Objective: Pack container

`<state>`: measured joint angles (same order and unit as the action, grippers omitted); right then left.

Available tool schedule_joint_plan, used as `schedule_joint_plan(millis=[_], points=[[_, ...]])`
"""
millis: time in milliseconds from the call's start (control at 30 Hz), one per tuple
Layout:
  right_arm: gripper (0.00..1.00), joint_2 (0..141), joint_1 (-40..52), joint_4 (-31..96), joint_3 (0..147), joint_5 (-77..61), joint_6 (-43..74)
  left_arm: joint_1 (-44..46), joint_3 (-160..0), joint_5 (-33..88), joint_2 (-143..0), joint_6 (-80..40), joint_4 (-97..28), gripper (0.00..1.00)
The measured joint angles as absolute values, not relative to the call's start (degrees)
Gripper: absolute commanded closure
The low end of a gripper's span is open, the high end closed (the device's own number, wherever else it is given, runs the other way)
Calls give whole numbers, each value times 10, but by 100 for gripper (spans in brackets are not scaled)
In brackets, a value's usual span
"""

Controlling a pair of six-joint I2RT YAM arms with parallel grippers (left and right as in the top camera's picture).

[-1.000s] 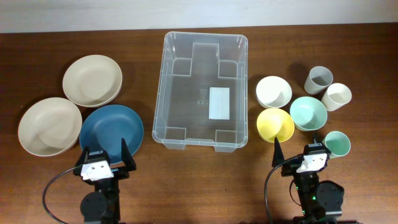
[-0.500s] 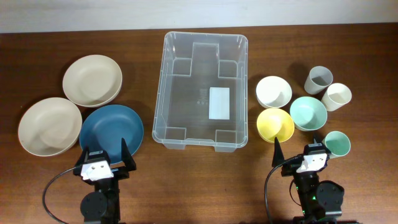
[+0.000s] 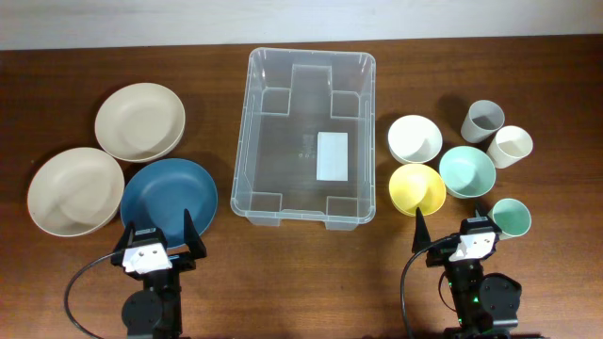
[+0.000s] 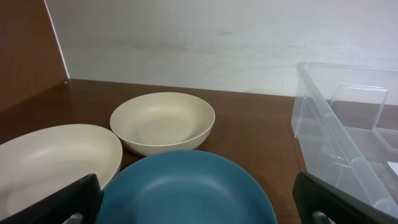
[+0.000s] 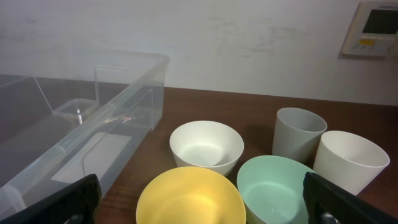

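Wooden table (image 3: 301, 282), container (image 3: 283, 151) between blue plate (image 3: 170, 193), yellow bowl (image 3: 417, 188)

Overhead: fixed, straight down, whole table (image 3: 301, 282) in frame. Left wrist: low, close over blue plate (image 4: 186, 186), facing back wall (image 4: 217, 37). Right wrist: low, close over yellow bowl (image 5: 189, 199), same heading. Both wrist views share the container (image 4: 329, 124), opposite sides.

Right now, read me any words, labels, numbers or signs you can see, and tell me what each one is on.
No text can be read.
White label inside the clear plastic container: no legible print, too small.
Wall control panel with a screen: markings too blurred.
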<state>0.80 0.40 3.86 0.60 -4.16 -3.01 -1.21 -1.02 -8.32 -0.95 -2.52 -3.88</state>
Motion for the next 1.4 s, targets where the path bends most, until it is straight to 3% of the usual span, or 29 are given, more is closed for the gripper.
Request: schedule_joint_plan(millis=[1100,1400], points=[[1,8,4,39,6,-42,-30,-12,-10,-82,-10,-26,-39,0],[1,8,4,39,6,-42,-30,-12,-10,101,-10,-26,-30,0]])
